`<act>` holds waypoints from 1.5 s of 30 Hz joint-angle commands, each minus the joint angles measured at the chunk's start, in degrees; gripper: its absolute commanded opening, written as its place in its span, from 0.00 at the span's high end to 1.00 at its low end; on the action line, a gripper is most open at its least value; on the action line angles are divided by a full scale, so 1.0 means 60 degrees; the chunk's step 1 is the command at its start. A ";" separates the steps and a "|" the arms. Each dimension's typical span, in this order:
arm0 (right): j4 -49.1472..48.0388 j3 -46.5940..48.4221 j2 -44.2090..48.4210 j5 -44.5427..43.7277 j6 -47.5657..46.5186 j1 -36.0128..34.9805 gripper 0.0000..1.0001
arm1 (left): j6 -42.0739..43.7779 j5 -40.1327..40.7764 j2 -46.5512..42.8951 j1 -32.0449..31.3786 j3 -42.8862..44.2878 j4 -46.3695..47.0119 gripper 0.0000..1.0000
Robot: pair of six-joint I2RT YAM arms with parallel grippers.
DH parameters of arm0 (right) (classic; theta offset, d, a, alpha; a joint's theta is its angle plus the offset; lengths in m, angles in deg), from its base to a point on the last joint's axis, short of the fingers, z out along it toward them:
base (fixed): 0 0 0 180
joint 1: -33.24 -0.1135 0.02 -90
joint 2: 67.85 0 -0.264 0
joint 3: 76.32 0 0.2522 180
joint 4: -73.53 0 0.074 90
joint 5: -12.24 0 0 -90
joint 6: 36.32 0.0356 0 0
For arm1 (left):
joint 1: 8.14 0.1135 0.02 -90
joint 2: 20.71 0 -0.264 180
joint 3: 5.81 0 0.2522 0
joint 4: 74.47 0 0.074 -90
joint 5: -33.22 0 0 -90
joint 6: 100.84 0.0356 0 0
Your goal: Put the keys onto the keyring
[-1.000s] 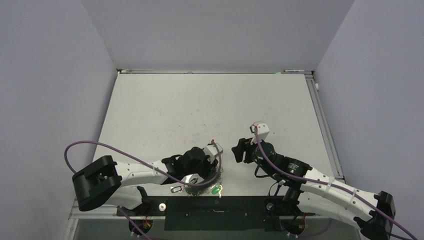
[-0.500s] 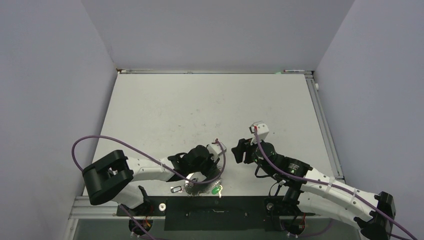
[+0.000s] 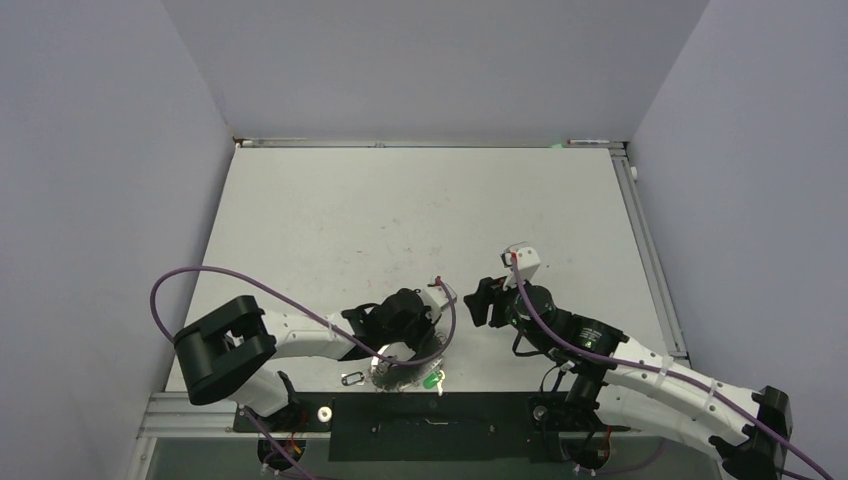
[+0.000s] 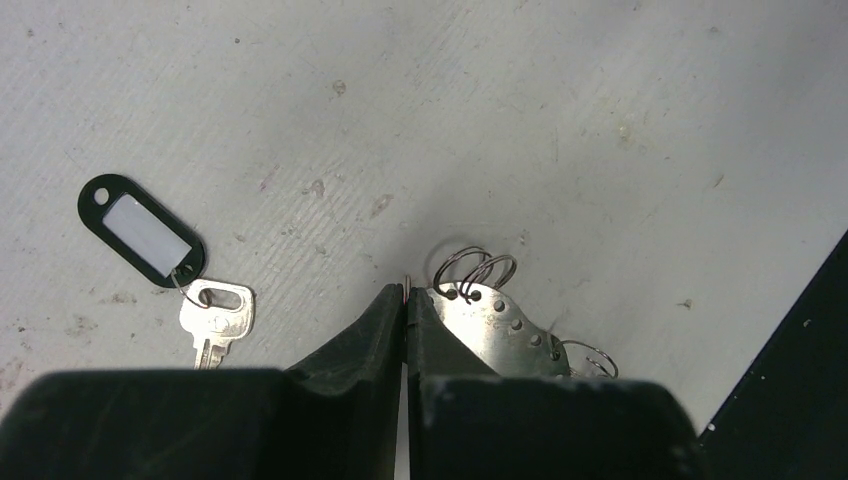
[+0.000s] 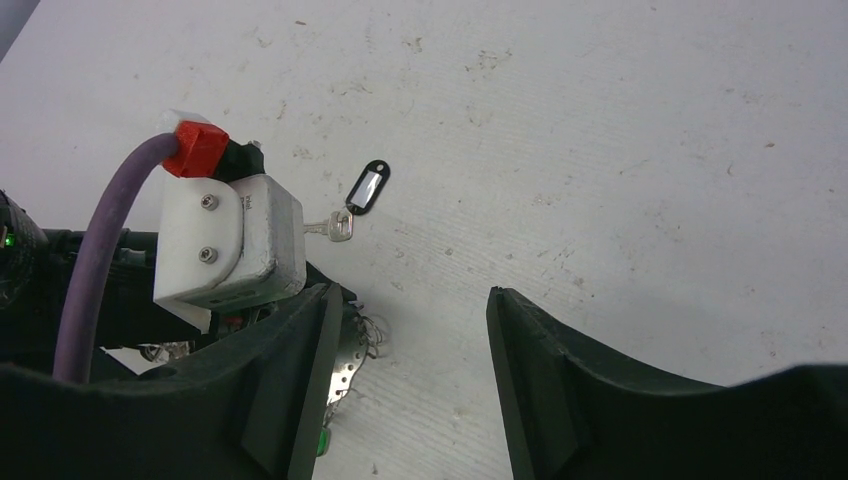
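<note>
Left wrist view: the left end effector (image 4: 405, 300) is seen with its fingers pressed together, tips low over the surface (image 4: 500, 120). A thin bit of wire (image 4: 406, 286) pokes out at the tip seam; whether it is pinched cannot be told. The keyring (image 4: 490, 318) is just beside the fingers on picture right and looks like it touches one. It is made out as a flat silver plate with a row of holes. Small rings (image 4: 476, 270) are looped at its top end, and one more is at its lower right. It lies on the surface. A silver key (image 4: 215, 318) is seen well to picture left of the keyring, lying flat and joined by a thin loop to a black oval tag (image 4: 140, 230) with a white insert.

Right wrist view: the right end effector (image 5: 412, 293) is held with fingers wide apart, and mostly bare surface is seen in the gap. The keyring is glimpsed just beside the picture-left finger.

Top external view: the keyring is found by the near edge, under the left end effector. The tagged key is just left of the keyring. A green piece (image 3: 432, 380) is just right of it. The right end effector is further right of the keyring, apart from it.
</note>
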 commanded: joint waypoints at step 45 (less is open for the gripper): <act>-0.5889 0.0473 -0.0999 0.8120 -0.3476 -0.0150 0.62 | -0.0440 -0.2892 -0.8509 -0.0104 0.1798 -0.5485 1.00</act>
